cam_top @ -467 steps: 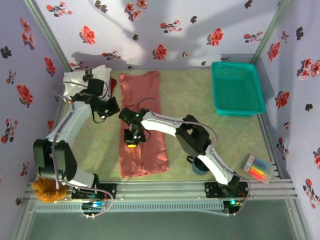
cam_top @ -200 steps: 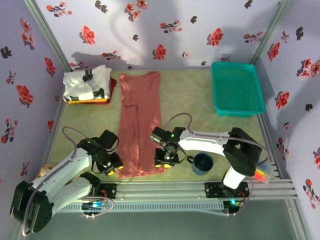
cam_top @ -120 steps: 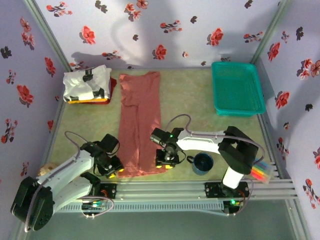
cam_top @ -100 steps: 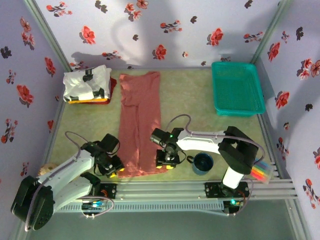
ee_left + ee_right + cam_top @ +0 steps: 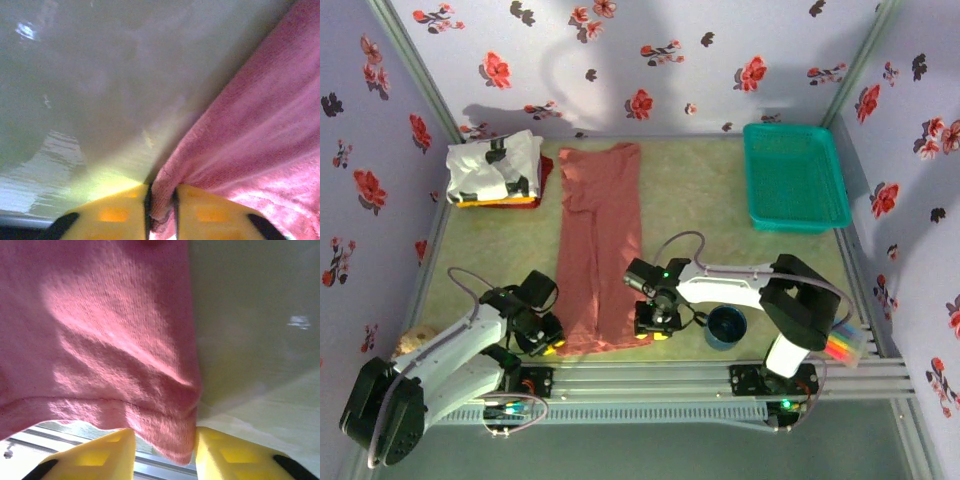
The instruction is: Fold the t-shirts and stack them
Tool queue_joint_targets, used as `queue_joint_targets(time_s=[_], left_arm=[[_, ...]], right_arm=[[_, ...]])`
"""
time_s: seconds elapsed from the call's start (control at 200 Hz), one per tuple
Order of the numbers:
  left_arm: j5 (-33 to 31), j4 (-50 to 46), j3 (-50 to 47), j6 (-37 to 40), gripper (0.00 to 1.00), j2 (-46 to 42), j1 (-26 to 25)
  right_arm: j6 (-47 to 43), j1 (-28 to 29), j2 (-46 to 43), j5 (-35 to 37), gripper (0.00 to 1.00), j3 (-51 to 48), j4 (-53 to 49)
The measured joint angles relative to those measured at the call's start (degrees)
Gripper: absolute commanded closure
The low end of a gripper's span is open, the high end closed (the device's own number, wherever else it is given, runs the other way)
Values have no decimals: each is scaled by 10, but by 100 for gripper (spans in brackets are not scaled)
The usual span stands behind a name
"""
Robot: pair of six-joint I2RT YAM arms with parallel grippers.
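Left gripper (image 5: 161,194): jaws closing on the near-left hem corner of the salmon-pink t-shirt (image 5: 600,240), probably to lift it for a fold.
Right gripper (image 5: 165,440): jaws apart, astride the near-right hem corner, not yet clamped.
Blue mug (image 5: 725,327): beside the right gripper; contents cannot be told.
Marker case (image 5: 840,343): near right; coloured markers inside.
Salmon-pink t-shirt: flat lengthwise strip, left of centre.
Folded t-shirts (image 5: 495,170): stacked far left, white on top.
Teal mesh basket (image 5: 750,175): far right; nothing seen inside.
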Motion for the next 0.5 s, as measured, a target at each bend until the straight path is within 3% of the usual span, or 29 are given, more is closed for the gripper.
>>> queue_joint_targets(time_s=[0.23, 0.5], left_arm=[[7, 10, 2, -6, 99, -3, -5], [19, 17, 78, -2, 100, 13, -4]], right_arm=[[0, -5, 4, -10, 100, 0, 18], [-4, -30, -28, 5, 100, 17, -13]])
